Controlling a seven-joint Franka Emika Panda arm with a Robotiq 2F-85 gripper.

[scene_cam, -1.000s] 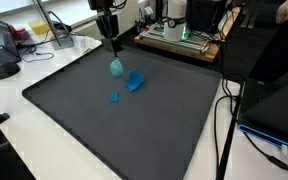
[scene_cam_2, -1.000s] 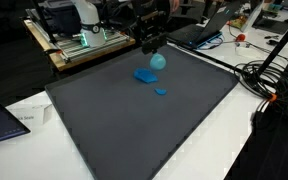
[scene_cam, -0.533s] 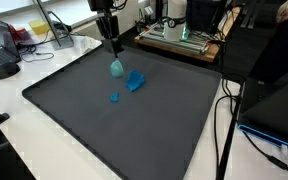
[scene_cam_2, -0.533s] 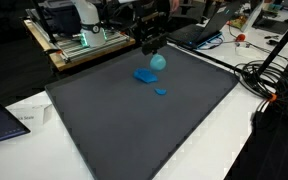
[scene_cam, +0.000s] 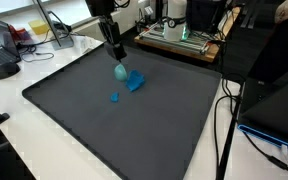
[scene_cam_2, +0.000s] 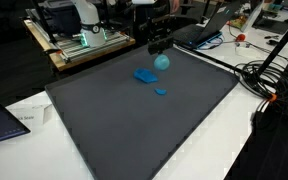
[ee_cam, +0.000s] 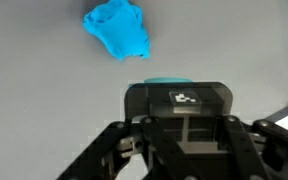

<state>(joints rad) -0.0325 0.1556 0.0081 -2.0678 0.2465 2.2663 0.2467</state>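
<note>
A teal ball hangs over the far side of the black mat, right under my gripper, whose fingers are part open above it. The other exterior view shows the same ball below the gripper. In the wrist view only a teal sliver of the ball peeks out behind the gripper. A crumpled blue piece lies just beside the ball, also seen as the blue piece in the wrist view. A small blue bit lies nearer the mat's middle.
The mat lies on a white table. Behind it a machine stands on a wooden board. A laptop sits at one corner, and cables run along the table beside the mat.
The arm has tilted and shifted a little sideways above the ball. The ball has moved along with it, and the blue pieces lie where they were.
</note>
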